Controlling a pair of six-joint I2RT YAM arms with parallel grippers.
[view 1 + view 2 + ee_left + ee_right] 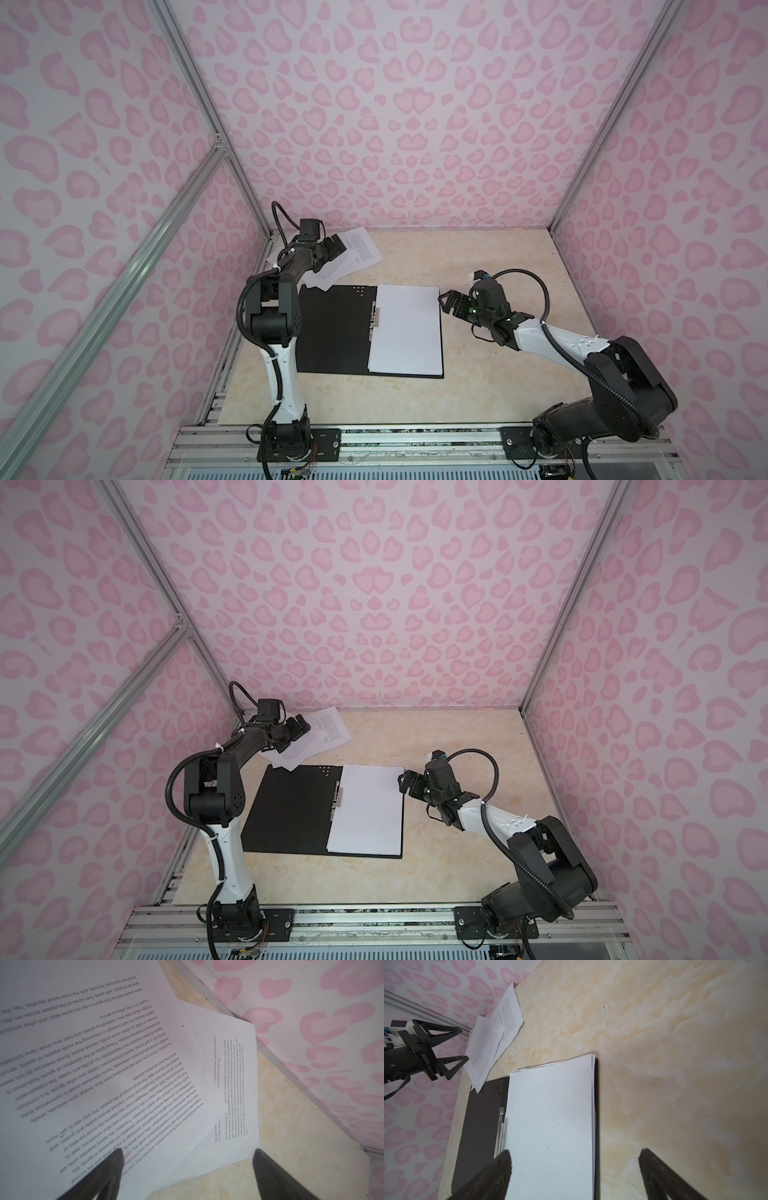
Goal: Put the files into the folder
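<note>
The folder (332,332) (291,808) lies open on the table, black inside up, with a metal clip (375,320) along its spine. A stack of white files (405,328) (368,808) (550,1115) rests on its right half. Several loose printed files (365,249) (332,729) (104,1064) (483,1049) lie fanned at the back left corner. My left gripper (336,245) (188,1151) hovers open over those loose sheets, holding nothing. My right gripper (444,301) (574,1151) stands open at the far right corner of the stack, one finger above the paper and one above the table.
The pink patterned wall (311,1022) and its metal rail run close behind the loose sheets. The beige marbled table (498,270) stretches to the right of the folder. The left arm (274,303) stands over the folder's left edge.
</note>
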